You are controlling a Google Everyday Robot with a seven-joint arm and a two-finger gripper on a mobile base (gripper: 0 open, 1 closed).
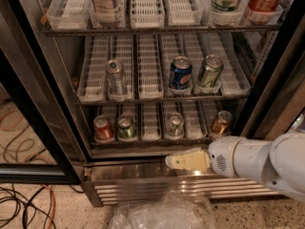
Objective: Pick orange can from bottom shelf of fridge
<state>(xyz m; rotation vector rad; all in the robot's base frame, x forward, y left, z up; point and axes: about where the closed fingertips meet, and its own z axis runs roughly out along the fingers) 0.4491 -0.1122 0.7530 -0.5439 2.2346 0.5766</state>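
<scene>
The orange can (221, 123) stands at the right end of the bottom shelf (150, 124) of the fridge (143, 184), in the rightmost lane. It is copper-orange with a silver top. My gripper (183, 162) hangs in front of the steel base, just below the shelf's front edge. It is below and left of the orange can, apart from it, and holds nothing that I can see. My white arm (257, 162) reaches in from the right.
On the bottom shelf also stand a red can (103, 128), a green can (126, 128) and a silver can (174, 124). The rack above holds a silver can (116, 77), a blue can (180, 73) and a green can (209, 71). Crumpled clear plastic (164, 213) and cables (24, 202) lie on the floor.
</scene>
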